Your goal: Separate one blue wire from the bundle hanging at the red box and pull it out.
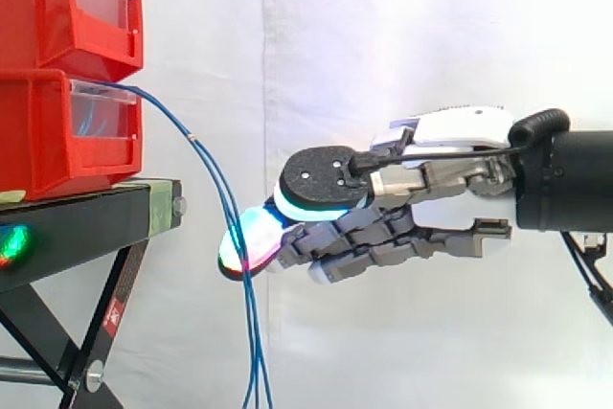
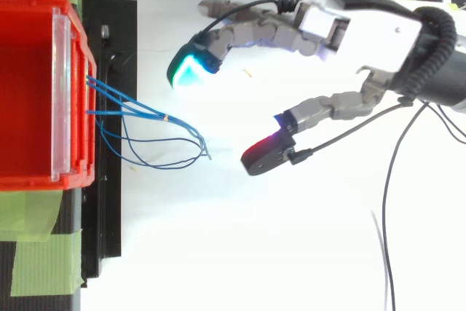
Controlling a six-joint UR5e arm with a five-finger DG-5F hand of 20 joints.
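Top view, robot hand (image 2: 378, 30) spread open, blue wires (image 2: 166, 116) at red box (image 2: 29, 92) just beside it, untouched.

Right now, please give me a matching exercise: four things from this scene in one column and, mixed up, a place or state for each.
1 blue wires
2 hand
3 black stand
4 upper red bin

A under both bins
B open, holding nothing
C hanging from the lower red bin
D top of the stack

Pairs: 1-C, 2-B, 3-A, 4-D.
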